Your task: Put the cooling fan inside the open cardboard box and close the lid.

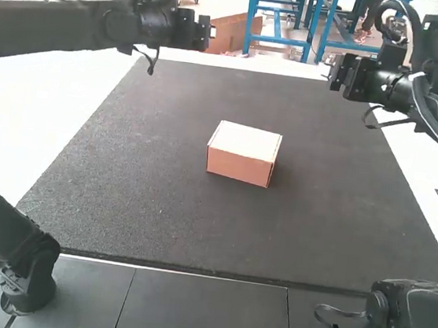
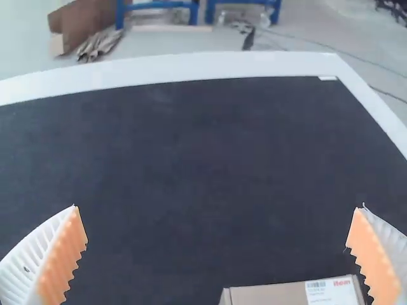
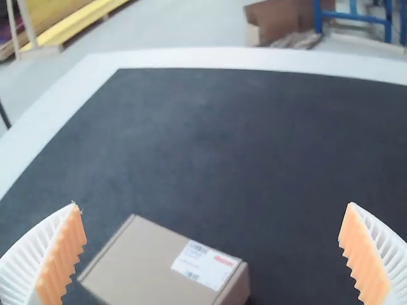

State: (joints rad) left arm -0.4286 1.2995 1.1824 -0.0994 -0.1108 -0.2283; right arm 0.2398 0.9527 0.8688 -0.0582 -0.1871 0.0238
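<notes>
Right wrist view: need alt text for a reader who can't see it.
A closed cardboard box with a white label on top lies on a black mat, close in front of the right gripper, whose white ribbed fingers with orange pads stand wide open. A white table borders the mat.

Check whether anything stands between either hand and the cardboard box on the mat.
Nothing visible does. The left hand and the right hand are both open above the black mat, and bare mat is all that lies between each and the cardboard box, which sits with its lid shut.
</notes>
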